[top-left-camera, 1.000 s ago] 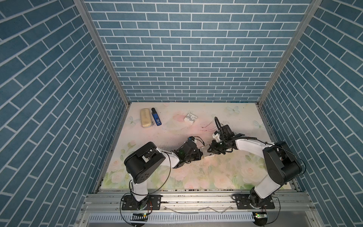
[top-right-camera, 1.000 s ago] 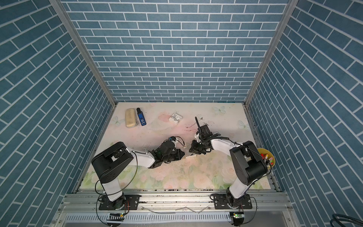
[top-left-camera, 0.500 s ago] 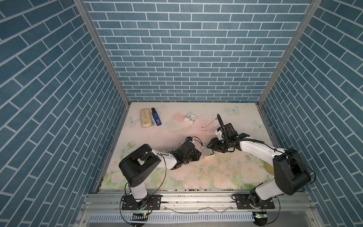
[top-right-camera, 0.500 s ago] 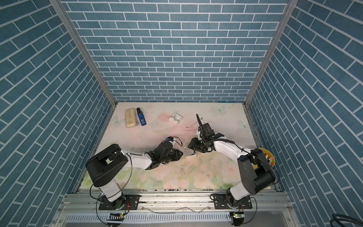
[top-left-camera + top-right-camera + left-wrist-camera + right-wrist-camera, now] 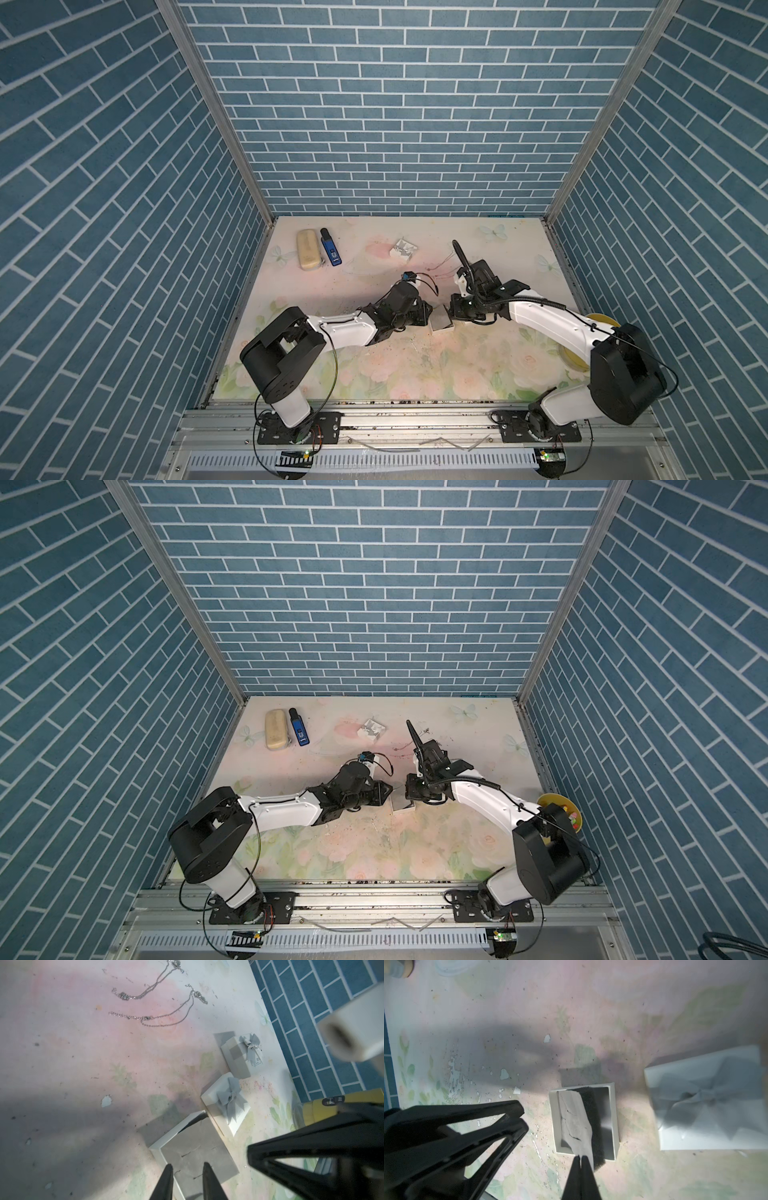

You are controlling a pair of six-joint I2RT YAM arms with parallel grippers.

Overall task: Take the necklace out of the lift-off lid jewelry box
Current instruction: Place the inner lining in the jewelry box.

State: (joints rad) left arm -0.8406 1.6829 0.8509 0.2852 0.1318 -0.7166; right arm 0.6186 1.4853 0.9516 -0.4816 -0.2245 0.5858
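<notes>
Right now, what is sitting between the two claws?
The open box, lid off, sits between the left gripper and right gripper, in both top views.

**Surface materials and finishes of the counter (image 5: 633, 1012) and the things on it.**
The counter's floral printed covering is matt, speckled and flaked in patches. The box base (image 5: 554, 1122) and lid (image 5: 695, 1142) are smooth white card. The lid's bow (image 5: 699, 1093) is grey ribbon with a soft sheen. The box's insert (image 5: 574, 1118) is creased matt grey card, its pad (image 5: 591, 1109) coarse black foam. The necklaces (image 5: 162, 1020) are fine, bright metal chain. Left tool (image 5: 187, 1165) and right tool (image 5: 580, 1157): matt black plastic.
</notes>
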